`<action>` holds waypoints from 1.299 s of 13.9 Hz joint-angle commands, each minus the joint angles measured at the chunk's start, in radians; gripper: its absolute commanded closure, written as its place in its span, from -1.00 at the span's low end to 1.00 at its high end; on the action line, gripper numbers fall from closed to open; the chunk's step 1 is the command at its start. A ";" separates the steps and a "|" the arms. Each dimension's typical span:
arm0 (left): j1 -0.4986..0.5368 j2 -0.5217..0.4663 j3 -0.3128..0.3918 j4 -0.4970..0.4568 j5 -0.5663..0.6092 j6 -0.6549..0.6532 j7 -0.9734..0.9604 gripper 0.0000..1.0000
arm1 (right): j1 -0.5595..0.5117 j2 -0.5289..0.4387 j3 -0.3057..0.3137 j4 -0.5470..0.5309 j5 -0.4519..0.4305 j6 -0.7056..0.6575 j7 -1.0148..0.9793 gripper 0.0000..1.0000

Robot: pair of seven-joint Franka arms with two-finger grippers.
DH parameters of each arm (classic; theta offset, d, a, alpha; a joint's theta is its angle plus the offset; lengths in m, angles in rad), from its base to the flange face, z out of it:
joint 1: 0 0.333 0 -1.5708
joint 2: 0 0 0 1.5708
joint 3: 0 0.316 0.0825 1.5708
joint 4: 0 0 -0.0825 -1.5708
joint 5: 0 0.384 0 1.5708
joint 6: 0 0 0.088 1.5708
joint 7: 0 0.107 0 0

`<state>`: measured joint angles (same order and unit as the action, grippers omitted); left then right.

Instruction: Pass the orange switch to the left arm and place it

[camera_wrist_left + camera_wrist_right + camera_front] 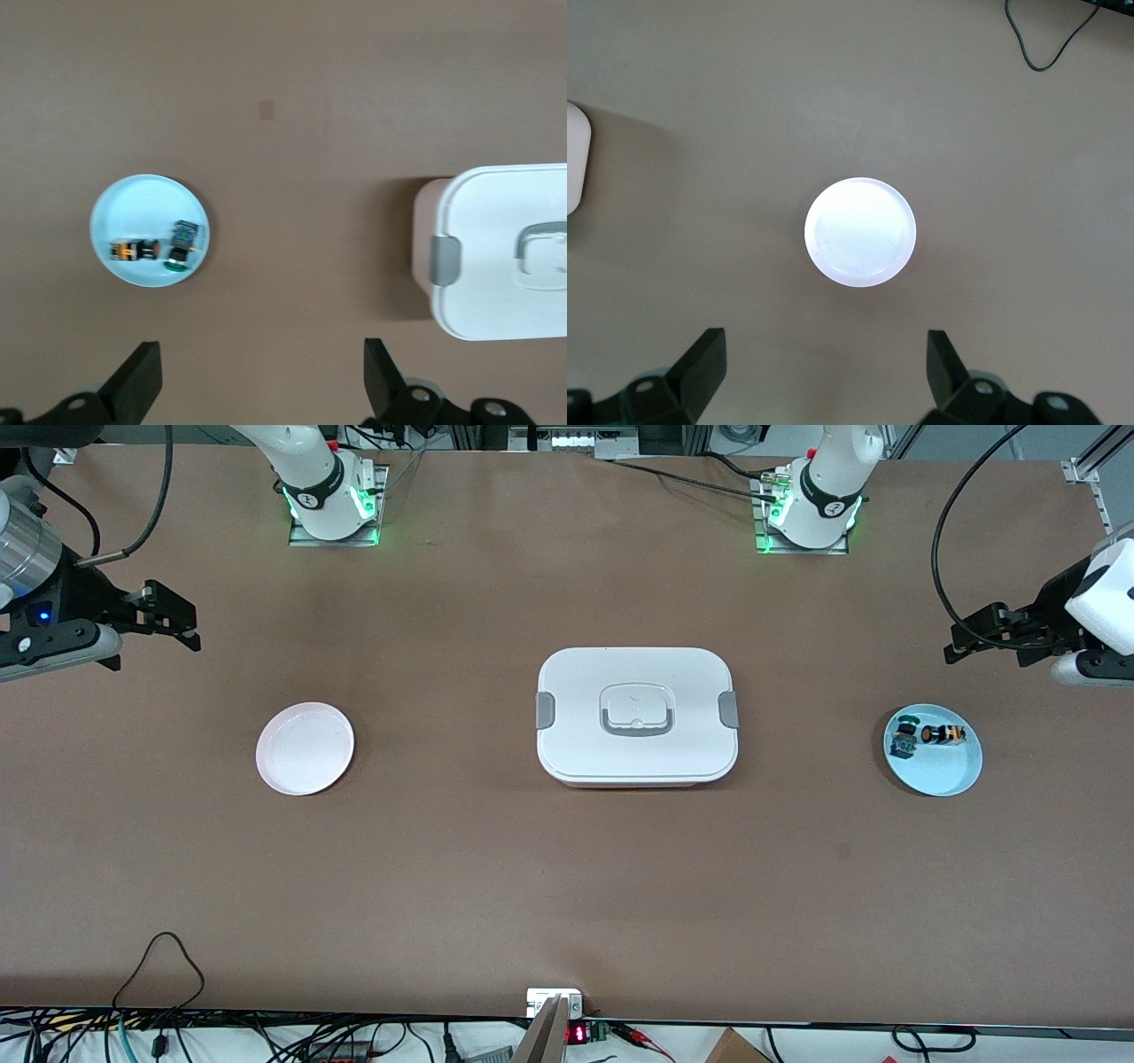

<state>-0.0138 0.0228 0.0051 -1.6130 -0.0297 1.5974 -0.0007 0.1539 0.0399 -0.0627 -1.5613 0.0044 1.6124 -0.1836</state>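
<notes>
The orange switch (941, 734) lies on its side on a light blue plate (945, 773) at the left arm's end of the table, beside a green-capped switch (904, 737). The left wrist view also shows the orange switch (132, 251) on the blue plate (142, 205). My left gripper (959, 643) is open and empty, up in the air over bare table beside that plate; it shows in its own view (263, 381). My right gripper (183, 622) is open and empty, in the air near an empty pale pink plate (305, 747). The white box (636, 716) stands mid-table.
The right wrist view shows the pink plate (860, 230) ahead of the open right gripper (824, 372), and a corner of the box (574, 168). The box (505, 257) also shows in the left wrist view. Cables run along the table edge nearest the front camera (159, 957).
</notes>
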 commanded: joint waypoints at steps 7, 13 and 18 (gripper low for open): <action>0.032 -0.035 0.007 -0.056 -0.039 0.035 -0.002 -1.00 | -0.005 0.000 0.003 0.004 -0.008 0.009 -0.004 -1.00; 0.032 -0.035 -0.011 -0.048 -0.033 0.029 -0.005 -1.00 | -0.005 0.000 0.003 0.004 -0.008 0.009 -0.004 -1.00; 0.037 -0.035 -0.013 -0.044 -0.033 0.015 -0.005 -1.00 | -0.005 0.000 0.003 0.004 -0.008 0.009 -0.004 -1.00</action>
<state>0.0157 0.0165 -0.0039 -1.6368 -0.0551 1.6131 -0.0132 0.1534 0.0402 -0.0628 -1.5613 0.0044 1.6167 -0.1836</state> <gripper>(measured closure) 0.000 0.000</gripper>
